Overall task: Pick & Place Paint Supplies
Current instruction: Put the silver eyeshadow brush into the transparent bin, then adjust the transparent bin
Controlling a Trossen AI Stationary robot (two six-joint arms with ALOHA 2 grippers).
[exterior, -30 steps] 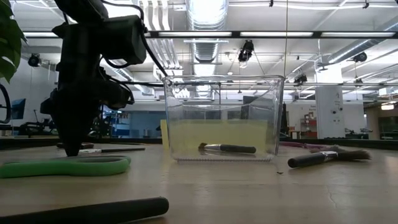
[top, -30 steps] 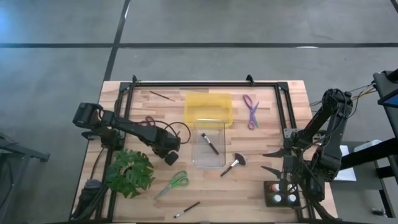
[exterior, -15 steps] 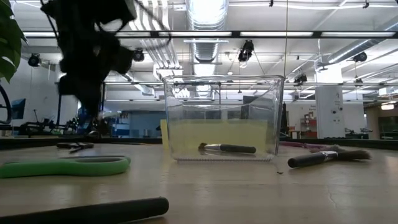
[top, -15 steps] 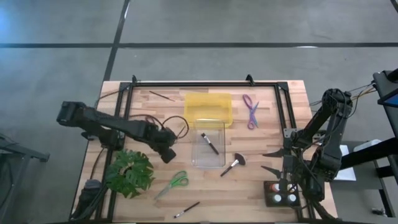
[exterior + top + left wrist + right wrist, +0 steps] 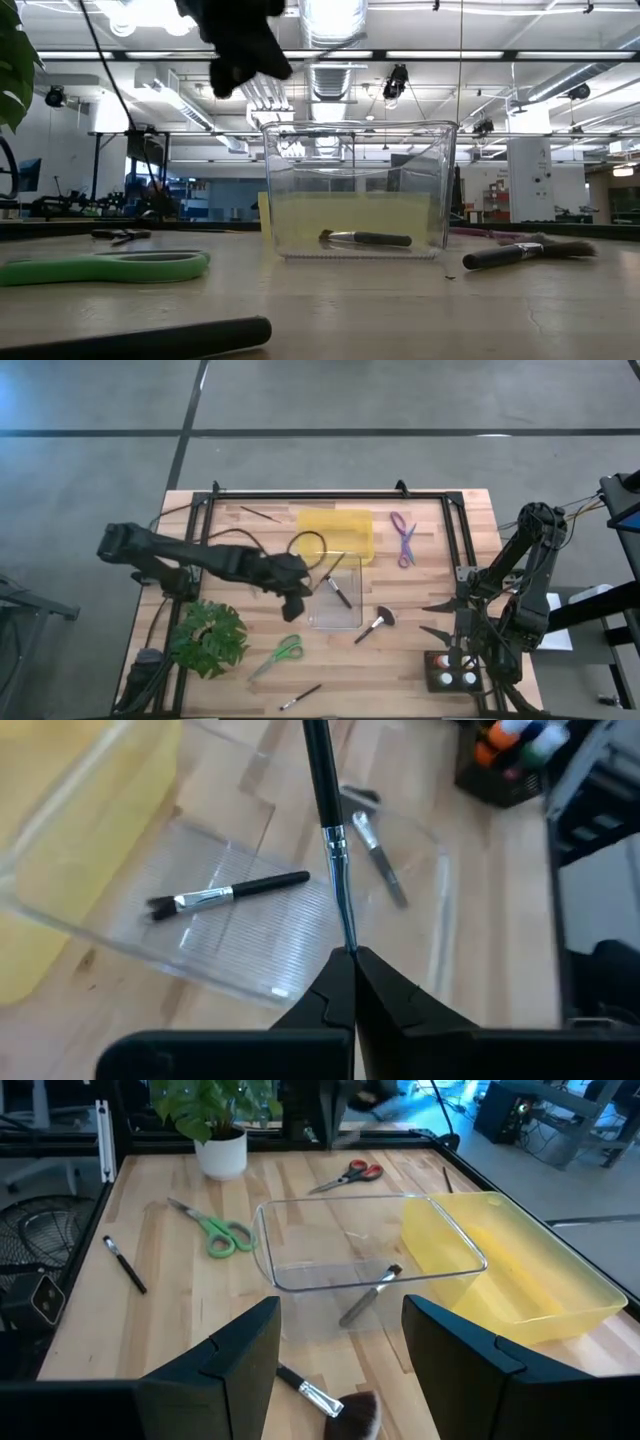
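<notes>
Swinging from the counter's left side, the left claw (image 5: 352, 982) now hangs over the clear bin (image 5: 338, 592) at mid-counter, pinched shut on a thin dark-handled brush (image 5: 330, 830). Another brush (image 5: 337, 590) lies inside the bin. Right claw (image 5: 340, 1355) waits at the right edge, fingers apart, empty.

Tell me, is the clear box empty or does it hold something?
Not empty. One dark-handled brush lies flat on the bottom of the clear box; the left hand holds a second brush above it.
</notes>
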